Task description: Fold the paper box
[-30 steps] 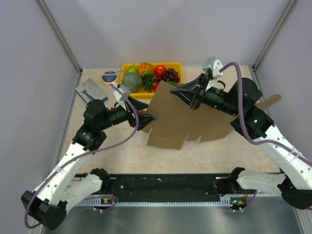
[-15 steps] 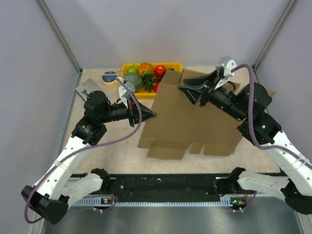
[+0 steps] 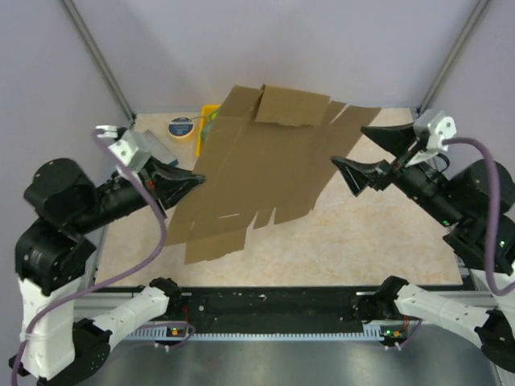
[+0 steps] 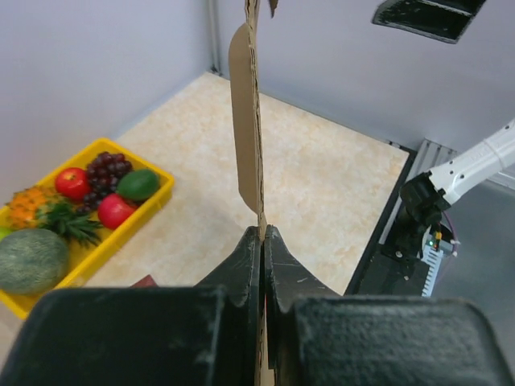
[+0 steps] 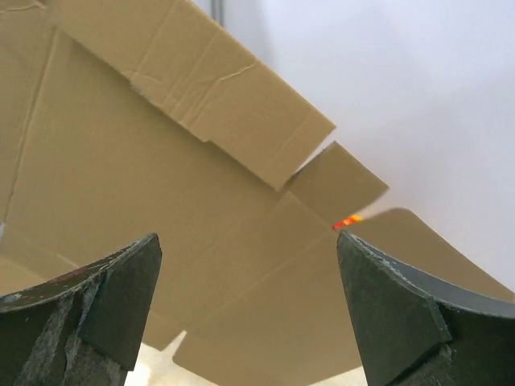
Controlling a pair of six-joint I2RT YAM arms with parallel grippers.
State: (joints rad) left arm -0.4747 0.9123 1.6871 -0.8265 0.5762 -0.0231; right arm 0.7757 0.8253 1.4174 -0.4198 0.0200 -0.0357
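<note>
The paper box point(image 3: 257, 161) is a large flat sheet of brown cardboard with flaps and creases, lifted off the table and tilted. My left gripper point(image 3: 197, 179) is shut on its left edge; in the left wrist view the sheet point(image 4: 249, 137) shows edge-on, pinched at the left gripper point(image 4: 263, 233). My right gripper point(image 3: 348, 149) stands open just off the sheet's right edge, touching nothing. The right wrist view looks at the upper face of the sheet point(image 5: 161, 193) between the wide-apart fingers of the right gripper point(image 5: 245, 240).
A yellow tray of toy fruit point(image 4: 153, 197) sits at the back of the table, mostly hidden behind the sheet in the top view. A small round blue tin point(image 3: 181, 126) lies at the back left. Grey walls enclose the table on three sides.
The right gripper opened and let go of the sheet, drawing back to the right. The left gripper shut on the left edge and lifted the sheet up and leftward.
</note>
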